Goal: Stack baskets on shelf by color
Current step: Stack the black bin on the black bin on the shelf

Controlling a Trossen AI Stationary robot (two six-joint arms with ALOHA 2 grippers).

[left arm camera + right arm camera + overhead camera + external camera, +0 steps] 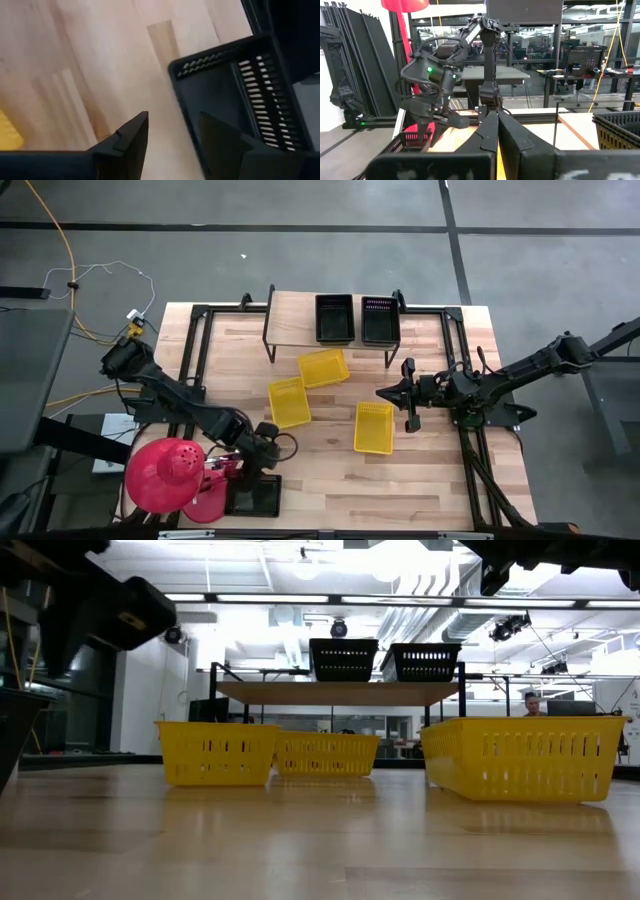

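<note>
Two black baskets stand side by side on the shelf at the table's far edge. Three yellow baskets rest flat on the tabletop in front of it. Another black basket sits by the near edge, left of centre. My left gripper hovers open over that basket's rim, slanting down, with one finger above its inside and one above the bare table. My right gripper is shut on nothing and held level in the air right of the yellow baskets.
A pink round object stands at the near left corner beside the black basket. Black metal frames run along the table's left and right sides. Bare wood lies between the yellow baskets and the near edge.
</note>
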